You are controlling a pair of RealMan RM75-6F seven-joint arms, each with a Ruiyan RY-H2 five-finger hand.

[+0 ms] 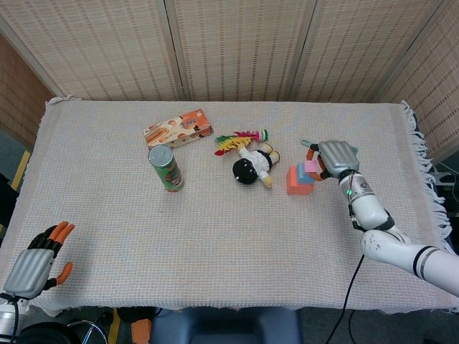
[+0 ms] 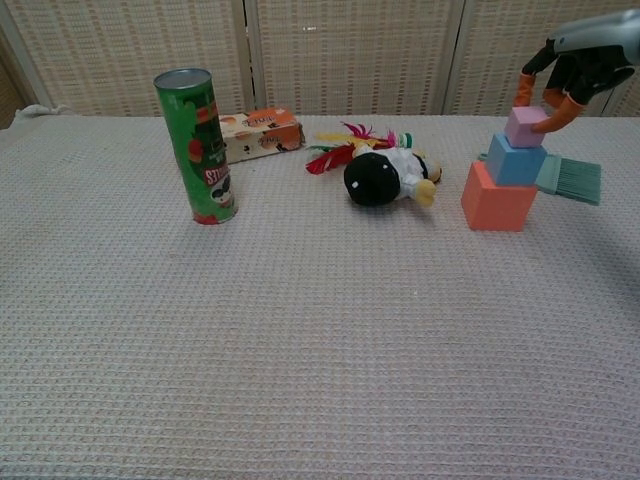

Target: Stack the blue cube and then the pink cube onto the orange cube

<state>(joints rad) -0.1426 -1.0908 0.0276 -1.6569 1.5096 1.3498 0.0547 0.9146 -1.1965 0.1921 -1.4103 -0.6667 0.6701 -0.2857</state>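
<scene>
Pink cube [image 2: 524, 127] is seated on blue cube [image 2: 516, 160], itself on orange cube [image 2: 498, 197]. It is pinched by the right hand [image 2: 580, 62]. Fingers should be parted evenly and lifted straight up, so the stack is not nudged. Left hand [image 1: 36, 264] is empty, fingers spread.

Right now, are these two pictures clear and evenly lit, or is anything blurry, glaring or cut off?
Head view: soft, even light, faint shadows, no glare; the pink cube is small and half hidden by the right hand. Chest view: sharp up close, the green can crisp, cloth weave plain; the right hand is cut off by the frame's edge.
</scene>
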